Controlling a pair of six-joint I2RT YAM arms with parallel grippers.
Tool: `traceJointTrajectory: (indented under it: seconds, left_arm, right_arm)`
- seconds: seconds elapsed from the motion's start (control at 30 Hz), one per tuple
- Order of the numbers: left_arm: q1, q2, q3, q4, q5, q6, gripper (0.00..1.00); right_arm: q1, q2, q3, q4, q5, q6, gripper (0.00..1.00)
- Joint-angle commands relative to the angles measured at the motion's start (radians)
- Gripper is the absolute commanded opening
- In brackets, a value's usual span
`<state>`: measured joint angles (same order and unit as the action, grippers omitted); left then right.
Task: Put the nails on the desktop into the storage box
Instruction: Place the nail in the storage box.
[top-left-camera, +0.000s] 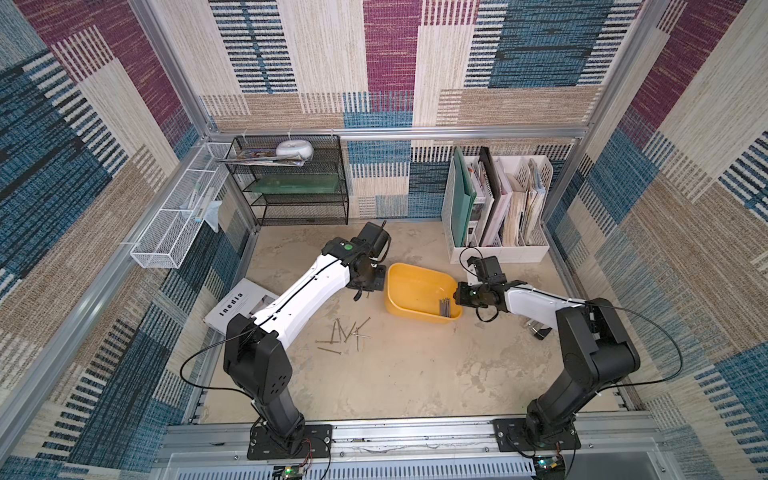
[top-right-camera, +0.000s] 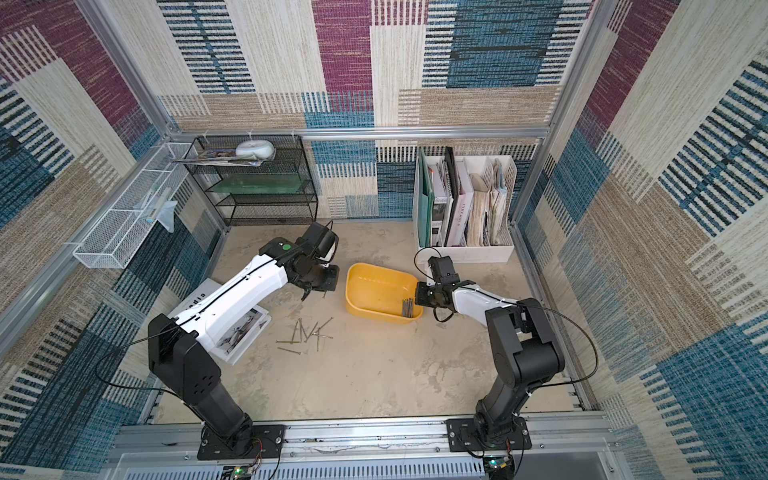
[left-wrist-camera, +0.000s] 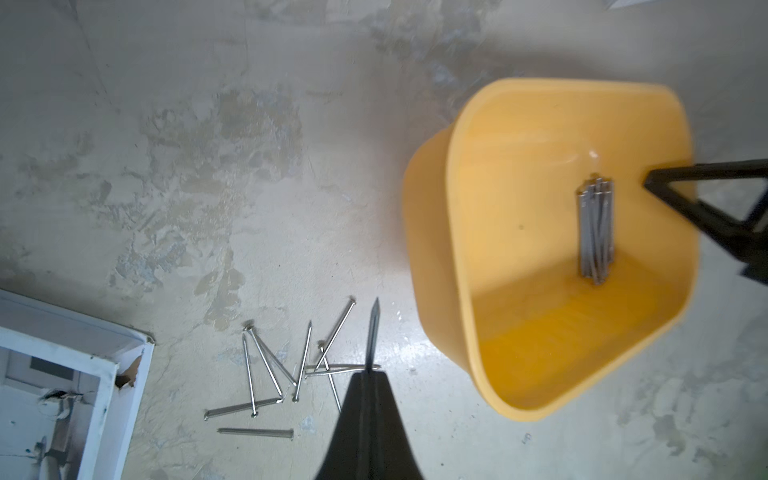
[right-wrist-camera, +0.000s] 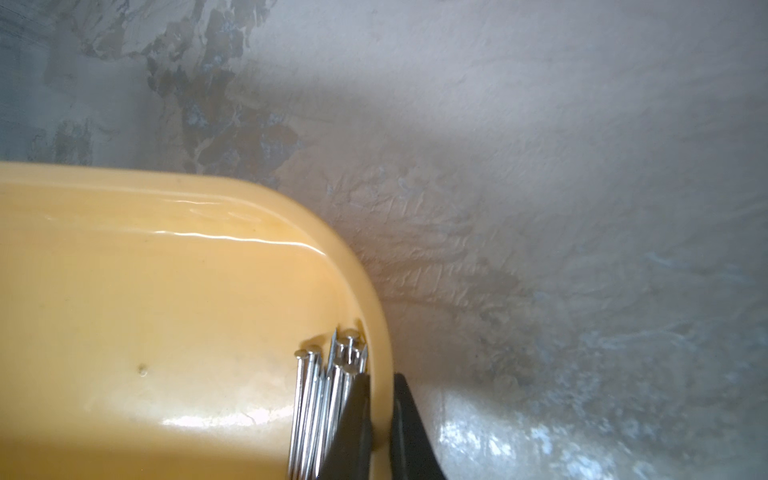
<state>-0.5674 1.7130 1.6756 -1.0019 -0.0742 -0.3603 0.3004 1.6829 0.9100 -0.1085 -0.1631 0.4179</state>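
Note:
My left gripper (left-wrist-camera: 368, 376) is shut on one nail (left-wrist-camera: 373, 332), whose point sticks out past the fingertips; in both top views it hovers (top-left-camera: 360, 294) just left of the storage box (top-left-camera: 409, 286). Several loose nails (top-left-camera: 345, 332) (left-wrist-camera: 286, 374) lie scattered on the desktop (top-left-camera: 415, 374) below it. The yellow storage box (left-wrist-camera: 519, 332) (top-right-camera: 374, 286) holds a bundle of nails (top-left-camera: 444, 307) (left-wrist-camera: 596, 232) against its right wall. My right gripper (right-wrist-camera: 380, 380) (top-left-camera: 458, 292) is shut on that wall's rim, one finger inside beside the bundle (right-wrist-camera: 320, 399), one outside.
A white magazine (top-left-camera: 239, 307) lies under my left arm. At the back stand a black mesh shelf (top-left-camera: 291, 187) and a white file organiser (top-left-camera: 498, 208). A white mesh basket (top-left-camera: 178, 216) hangs on the left wall. A small dark object (top-left-camera: 540, 332) sits under my right arm.

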Motion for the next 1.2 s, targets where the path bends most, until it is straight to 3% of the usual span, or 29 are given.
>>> traceJointTrajectory:
  seconds: [0.0,0.27,0.7,0.77,0.83,0.87,1.0,1.17]
  left_arm:
    - [-0.032,0.013,0.101,-0.051,0.071,-0.039,0.0]
    - [-0.121,0.22,0.333,-0.07,0.169,-0.13,0.0]
    - [-0.123,0.436,0.332,-0.039,0.152,-0.197,0.0]
    - [-0.124,0.434,0.319,-0.035,0.155,-0.206,0.06]
    - [-0.124,0.413,0.299,-0.028,0.146,-0.216,0.28]
    - [-0.124,0.398,0.291,-0.018,0.143,-0.221,0.31]
    - [-0.123,0.274,0.251,0.012,0.105,-0.22,0.38]
    - [-0.097,0.054,0.101,0.031,0.035,-0.089,0.4]
  right_arm:
    - [0.002,0.009,-0.008,-0.111,0.048,-0.014,0.0]
    - [0.003,0.016,-0.011,-0.099,0.043,-0.003,0.0]
    - [0.006,0.018,-0.02,-0.097,0.044,-0.007,0.0]
    - [0.007,0.018,-0.017,-0.098,0.046,-0.01,0.0]
    - [0.007,0.021,-0.015,-0.1,0.047,-0.011,0.0]
    - [0.007,0.021,-0.013,-0.099,0.045,-0.01,0.0]
    - [0.007,0.026,-0.012,-0.101,0.049,-0.01,0.0]
    - [0.003,0.02,-0.009,-0.118,0.064,-0.019,0.0]
